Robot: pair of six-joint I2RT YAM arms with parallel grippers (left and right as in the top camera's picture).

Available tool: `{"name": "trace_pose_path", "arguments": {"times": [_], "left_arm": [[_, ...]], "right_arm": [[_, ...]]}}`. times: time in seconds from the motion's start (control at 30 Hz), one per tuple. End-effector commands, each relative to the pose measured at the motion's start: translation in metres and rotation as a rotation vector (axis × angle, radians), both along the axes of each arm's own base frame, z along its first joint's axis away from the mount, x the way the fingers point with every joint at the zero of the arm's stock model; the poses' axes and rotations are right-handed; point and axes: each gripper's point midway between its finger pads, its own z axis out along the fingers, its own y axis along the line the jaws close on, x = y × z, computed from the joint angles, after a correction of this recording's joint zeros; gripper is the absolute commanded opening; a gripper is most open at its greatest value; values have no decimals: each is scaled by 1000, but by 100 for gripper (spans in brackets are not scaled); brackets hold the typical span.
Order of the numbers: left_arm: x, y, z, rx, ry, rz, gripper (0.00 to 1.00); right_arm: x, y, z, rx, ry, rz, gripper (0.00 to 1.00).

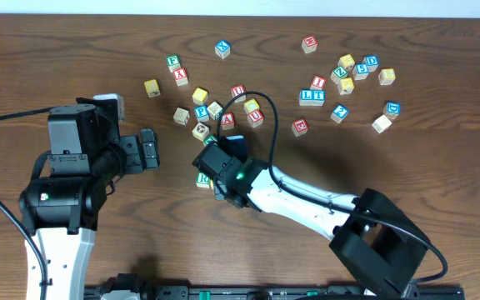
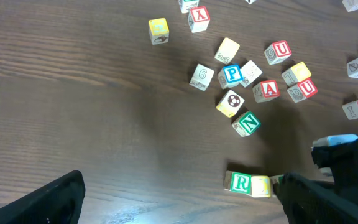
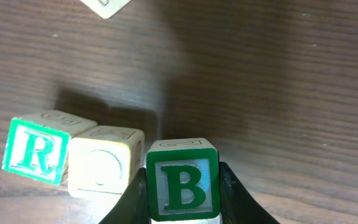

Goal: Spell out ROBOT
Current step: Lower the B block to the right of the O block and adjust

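Your right tool [image 3: 183, 210] clamps the square wooden B cube [image 3: 182, 183], green letter upright, beside the O cube [image 3: 104, 167] and R cube [image 3: 35, 151]; your left tool [image 1: 153, 148] gapes.

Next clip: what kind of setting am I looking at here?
Most likely a robotics lab or test bench. A left arm and a right arm work over a dark wood-grain table, with small alphabet cubes scattered as practice props.
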Motion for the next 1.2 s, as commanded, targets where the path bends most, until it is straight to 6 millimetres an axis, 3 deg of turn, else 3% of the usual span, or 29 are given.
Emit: {"name": "trace_pose_path", "arguments": {"times": [0.0, 1.17], "left_arm": [[2, -1, 8, -5, -18, -8, 99], [2, -1, 8, -5, -19, -8, 99]], "right_arm": [[-4, 1, -2, -12, -10, -3, 3], [-2, -5, -8, -1, -25, -74, 3]]}}
